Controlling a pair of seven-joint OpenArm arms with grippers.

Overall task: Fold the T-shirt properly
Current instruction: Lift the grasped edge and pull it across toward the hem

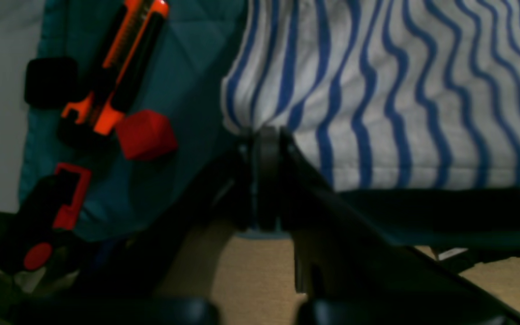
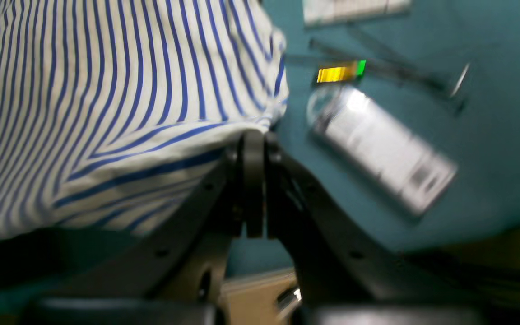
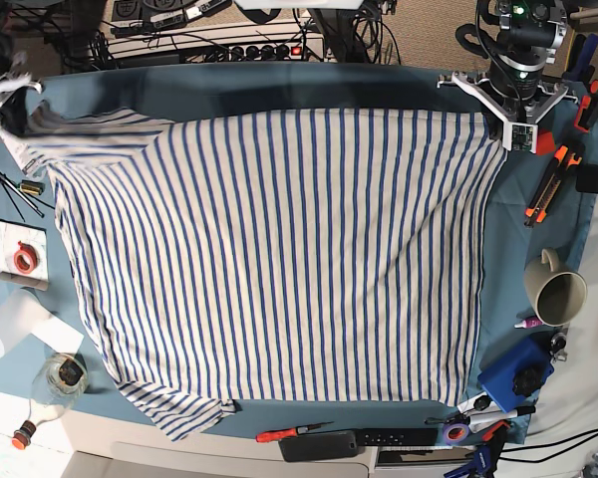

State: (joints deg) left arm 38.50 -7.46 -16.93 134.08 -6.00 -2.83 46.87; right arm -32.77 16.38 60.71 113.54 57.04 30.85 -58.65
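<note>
1. Currently, we see the T-shirt point(image 3: 279, 239) spread wide over the middle of the teal surface point(image 3: 279, 88), and it is the biggest item there.
2. Our left fingers point(image 1: 264, 135) are pressed together, and they pinch the edge of the T-shirt near its corner, at the upper right of the base view.
3. Our right fingers point(image 2: 257, 140) are also closed, with the cloth of the T-shirt between them, at the upper left of the base view.
4. Between the two grips, the edge of the cloth runs across the base view. Close to the right fingers it is gathered in folds, and one part lies turned over.
5. At the lower left of the base view, one striped part point(image 3: 179, 410) sticks out from the rest, and its stripes go in a slanted direction.
6. Near the left fingers we have a red cube point(image 1: 147, 134), and beside it one orange and black tool point(image 1: 113, 67).
7. Farther down on the same side stand a beige mug point(image 3: 556, 289) and, below it, a blue object point(image 3: 516, 370).
8. On the opposite side, we find a red ring point(image 3: 25, 259), a white cylinder point(image 3: 30, 321) and a clear bottle point(image 3: 56, 388) with an orange cap.
9. Below the bottom edge of the cloth, a red-handled tool point(image 3: 291, 433) lies near a black box point(image 3: 319, 448).
</note>
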